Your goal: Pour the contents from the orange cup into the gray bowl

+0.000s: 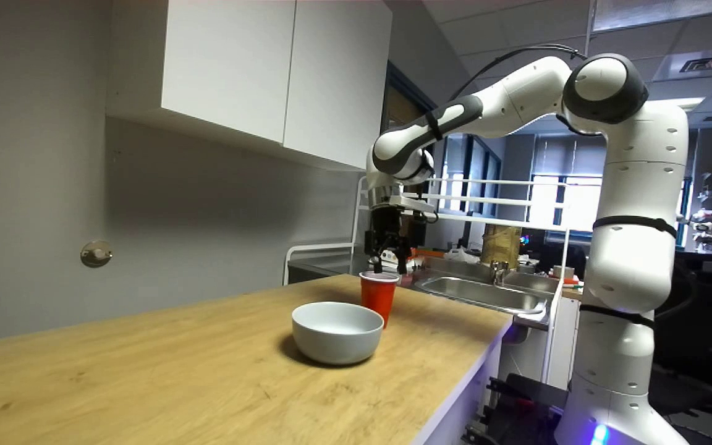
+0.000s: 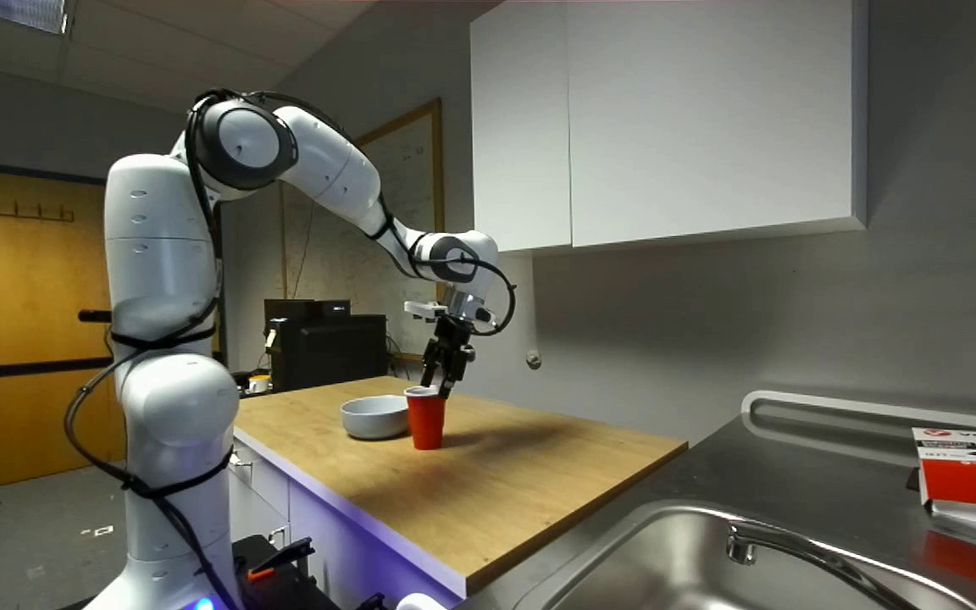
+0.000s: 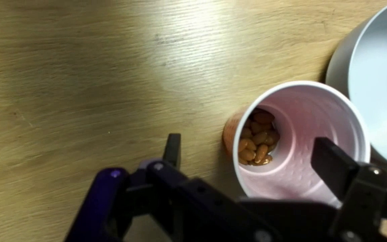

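The orange cup stands upright on the wooden counter in both exterior views (image 1: 379,301) (image 2: 427,422). In the wrist view its pale inner wall (image 3: 314,107) shows, with several brown almonds (image 3: 259,137) at the bottom. The gray bowl (image 1: 337,340) stands close beside the cup; it also shows in an exterior view (image 2: 375,418) and at the right edge of the wrist view (image 3: 338,75). My gripper (image 3: 249,148) is open, pointing down at the cup (image 1: 389,268) (image 2: 436,387). One finger overlaps the cup's mouth, the other is outside it. The fingertips are about at rim height.
The wooden counter (image 1: 207,371) ends at a metal sink (image 1: 486,293). White wall cabinets (image 1: 226,68) hang above the counter. A red and white box (image 2: 975,474) lies beyond the sink. A white rail frame (image 1: 356,228) stands by the counter's end.
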Motion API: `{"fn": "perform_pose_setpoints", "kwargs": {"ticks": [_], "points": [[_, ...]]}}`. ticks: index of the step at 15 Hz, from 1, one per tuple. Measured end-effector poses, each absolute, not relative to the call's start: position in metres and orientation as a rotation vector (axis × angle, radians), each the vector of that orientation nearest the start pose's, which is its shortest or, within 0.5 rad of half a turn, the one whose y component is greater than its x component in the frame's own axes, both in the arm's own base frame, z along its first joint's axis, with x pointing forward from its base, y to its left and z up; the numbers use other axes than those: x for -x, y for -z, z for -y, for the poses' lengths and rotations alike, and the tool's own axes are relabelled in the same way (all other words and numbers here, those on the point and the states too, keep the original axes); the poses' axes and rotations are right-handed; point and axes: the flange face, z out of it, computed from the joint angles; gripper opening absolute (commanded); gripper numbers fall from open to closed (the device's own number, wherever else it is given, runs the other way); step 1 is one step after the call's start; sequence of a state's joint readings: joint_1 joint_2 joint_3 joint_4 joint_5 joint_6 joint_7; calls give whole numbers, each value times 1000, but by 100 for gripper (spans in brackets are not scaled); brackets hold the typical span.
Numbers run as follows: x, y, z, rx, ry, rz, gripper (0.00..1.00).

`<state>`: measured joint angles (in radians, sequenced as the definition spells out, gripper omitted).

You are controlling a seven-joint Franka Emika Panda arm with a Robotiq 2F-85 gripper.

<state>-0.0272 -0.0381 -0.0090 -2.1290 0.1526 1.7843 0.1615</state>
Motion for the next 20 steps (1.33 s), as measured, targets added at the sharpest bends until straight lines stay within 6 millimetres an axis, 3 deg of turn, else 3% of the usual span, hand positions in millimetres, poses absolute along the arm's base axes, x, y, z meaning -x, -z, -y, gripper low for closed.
{"fn": "perform_pose_setpoints", "kwargs": {"ticks": [2,6,10,13,20], "points": [[-499,-395,10,2932,-493,-406,69],[-504,-382,17,2889,-494,-456,35],[-506,-381,18,2872,-482,-470,7],[-508,-384,17,2873,-469,-469,1],[-512,-402,-2,2892,-420,-414,6]]}}
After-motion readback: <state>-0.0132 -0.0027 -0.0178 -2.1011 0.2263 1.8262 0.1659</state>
